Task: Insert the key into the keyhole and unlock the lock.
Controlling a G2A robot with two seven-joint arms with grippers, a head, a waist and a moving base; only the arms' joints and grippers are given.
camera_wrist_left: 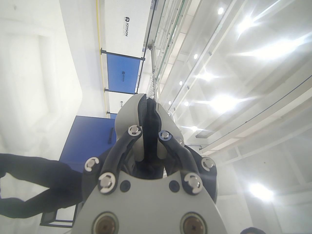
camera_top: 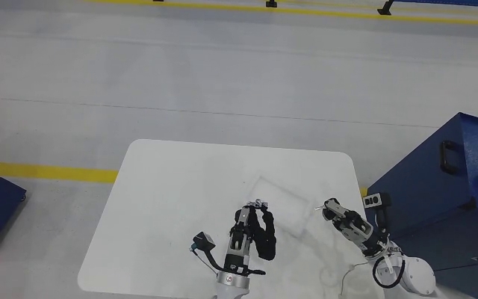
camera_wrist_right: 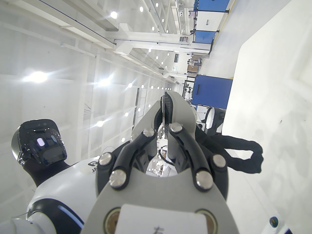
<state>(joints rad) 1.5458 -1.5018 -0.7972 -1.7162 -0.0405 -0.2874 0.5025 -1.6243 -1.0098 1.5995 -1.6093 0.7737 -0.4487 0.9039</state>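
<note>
Grey-metal, black-padded left gripper (camera_wrist_left: 147, 98): fingers closed on the small silver lock | matching right gripper (camera_wrist_right: 166, 96): closed on the thin silver key | unlocking looks unstarted, I'd say.

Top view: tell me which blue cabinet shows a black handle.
The large blue cabinet right of the table; the other cabinet, at the left edge, shows only a corner.

From above the arms we look steeply down on the white table (camera_top: 187, 187), with hall floor (camera_top: 224, 67) beyond its far edge. Our wrist cameras sit close behind the left gripper (camera_wrist_left: 147, 99) and the right gripper (camera_wrist_right: 167, 97), rolled sideways and aimed up toward the ceiling lights (camera_wrist_left: 246, 23). All three views share the table.
</note>
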